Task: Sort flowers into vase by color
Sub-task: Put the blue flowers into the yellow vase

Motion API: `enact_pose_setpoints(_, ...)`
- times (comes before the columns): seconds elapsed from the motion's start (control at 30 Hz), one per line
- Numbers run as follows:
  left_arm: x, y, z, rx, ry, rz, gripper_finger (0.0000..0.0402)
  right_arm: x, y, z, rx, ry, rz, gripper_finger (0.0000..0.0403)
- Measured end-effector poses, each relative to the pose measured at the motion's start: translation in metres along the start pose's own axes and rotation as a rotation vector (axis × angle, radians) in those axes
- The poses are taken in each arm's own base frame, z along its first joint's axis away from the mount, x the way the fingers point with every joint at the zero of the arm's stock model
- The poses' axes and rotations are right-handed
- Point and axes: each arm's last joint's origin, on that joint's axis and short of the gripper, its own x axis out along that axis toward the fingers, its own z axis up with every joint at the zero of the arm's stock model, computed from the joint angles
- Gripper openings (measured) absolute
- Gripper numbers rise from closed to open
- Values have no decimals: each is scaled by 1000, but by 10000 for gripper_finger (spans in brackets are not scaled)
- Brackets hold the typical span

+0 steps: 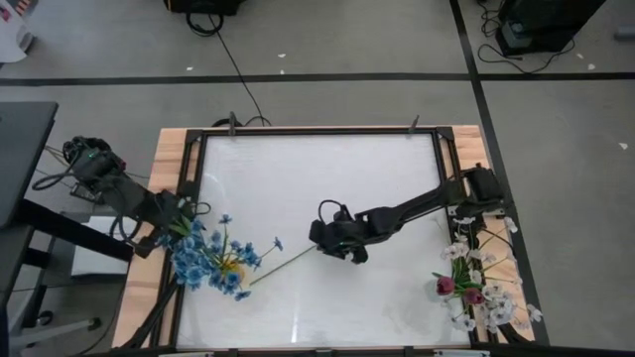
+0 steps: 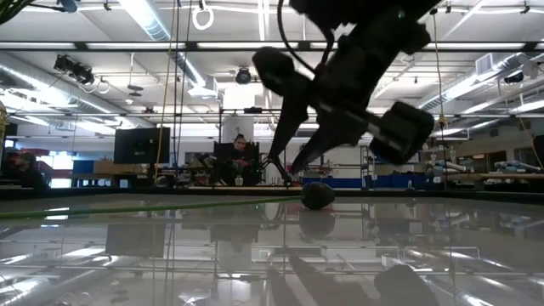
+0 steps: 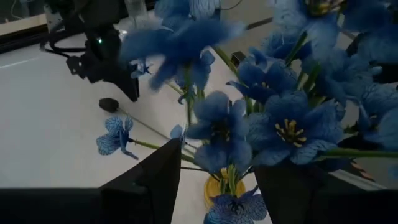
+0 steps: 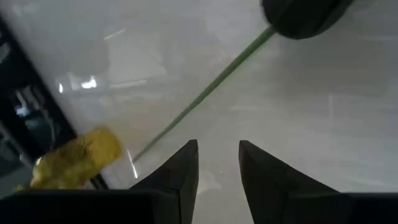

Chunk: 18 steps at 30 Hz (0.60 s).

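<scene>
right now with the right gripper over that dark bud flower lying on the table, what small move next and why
Probably lower the right gripper onto the green stem and close. Its fingers stand open and empty above the white table, with the stem lying flat just ahead of them and the blackish bud at its far end. The left gripper waits at the blue flowers.

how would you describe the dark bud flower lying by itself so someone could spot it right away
Start at the white table and find the right gripper near its middle. Just beside it lies the blackish bud, whose long green stem runs toward the blue flowers at the left edge. It lies flat and alone, not bunched like the others.
</scene>
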Motion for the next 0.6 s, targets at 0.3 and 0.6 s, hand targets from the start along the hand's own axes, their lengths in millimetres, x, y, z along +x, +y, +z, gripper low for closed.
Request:
enact_pose_setpoints(0.3,2,0,2,0,1,4,201,28,-8,20,134,-80,-43,124)
enact_pose_setpoints(0.6,-2,1,7,-36,-41,38,201,29,-1,41,202,-142,-39,124)
